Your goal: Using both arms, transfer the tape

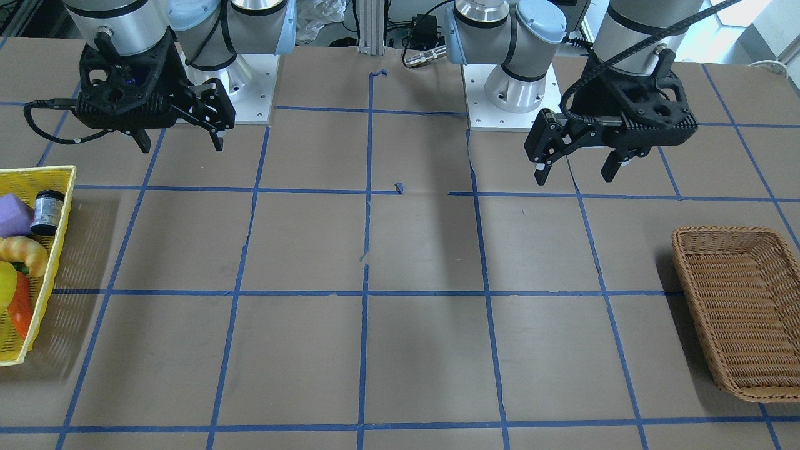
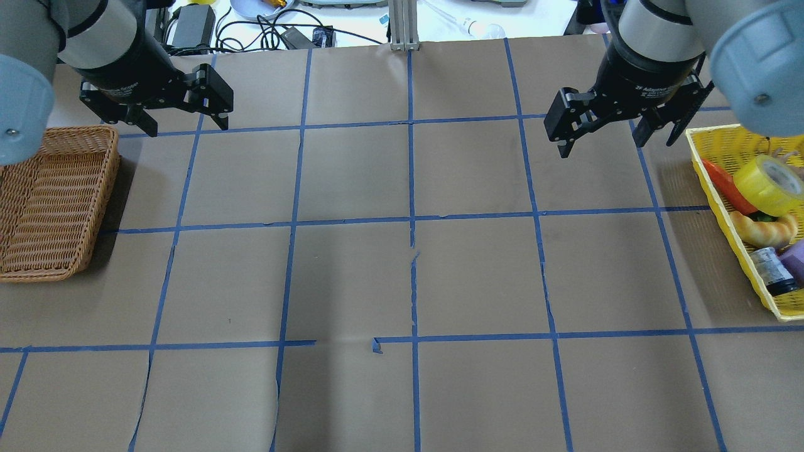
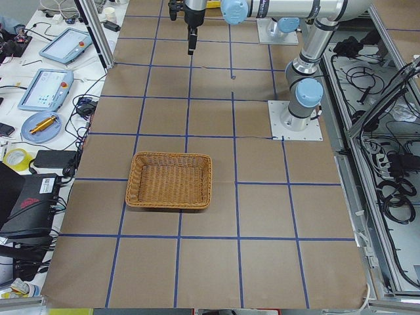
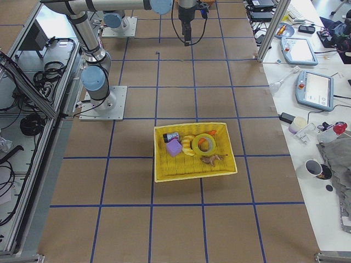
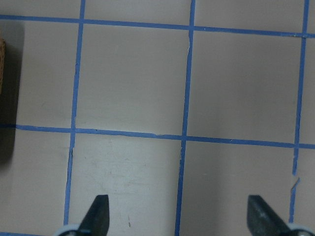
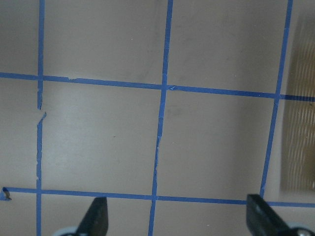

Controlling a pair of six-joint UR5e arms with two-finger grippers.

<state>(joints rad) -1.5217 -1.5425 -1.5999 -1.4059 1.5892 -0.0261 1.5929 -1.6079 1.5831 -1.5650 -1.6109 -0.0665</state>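
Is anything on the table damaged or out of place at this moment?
Only small damage. The blue tape grid on the brown paper table cover is broken near the middle: one horizontal line has a gap ending in a curled loose end, and the centre vertical line shows a tear.

The brown table [image 6: 216, 137] fills almost all of this view. Blue lines [image 6: 160, 123] of tape cross it and make big squares. One line runs up and down through the middle, and two more run side to side. The line near the left edge is torn and has a gap in it. A tiny curled bit of blue tape [image 6: 5, 193] sits in the bottom left corner. At the right edge is the striped shadow of the yellow basket [image 6: 300, 142] on the table. Along the bottom edge the right gripper [image 6: 178, 216] shows two black fingertips [image 6: 98, 214], spread far apart, with nothing between them.
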